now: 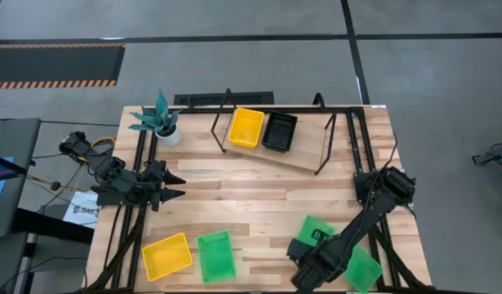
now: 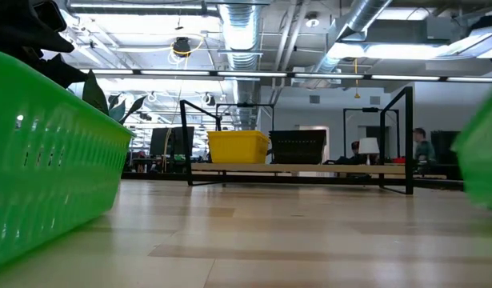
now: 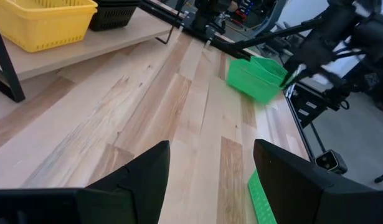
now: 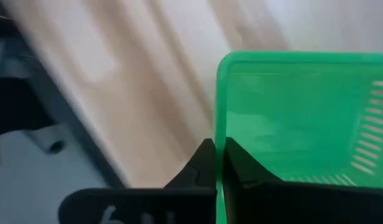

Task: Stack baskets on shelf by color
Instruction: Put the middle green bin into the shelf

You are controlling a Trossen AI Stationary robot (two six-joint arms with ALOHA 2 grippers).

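My right gripper [image 4: 219, 158] [image 1: 312, 251] is near the table's near right corner, shut on a green basket [image 4: 303, 118] [image 1: 317, 229]. A second green basket [image 1: 365, 269] lies beside the arm. A third green one [image 1: 215, 256] and a yellow one [image 1: 166, 256] lie flat by the near edge. The shelf [image 1: 304, 151] stands on its wire legs at the far side. It carries a yellow basket [image 1: 246, 127] and a black one [image 1: 279, 131]. My left gripper [image 3: 210, 180] [image 1: 179, 185] hovers open at the table's left, touching nothing. My right gripper pinches the green basket's rim [image 4: 220, 134] at one side wall, one finger inside [image 4: 238, 158] and one outside. The fingers come almost straight down from above. In the left wrist view the basket [image 3: 256, 78] sits tilted in the hold.
A potted plant [image 1: 161, 122] stands at the far left corner. Black frame bars [image 1: 136, 163] run along the table's left and right sides. Bare wood [image 1: 259, 196] lies between the shelf and the near baskets. Cables and papers [image 1: 79, 208] lie off the left edge.
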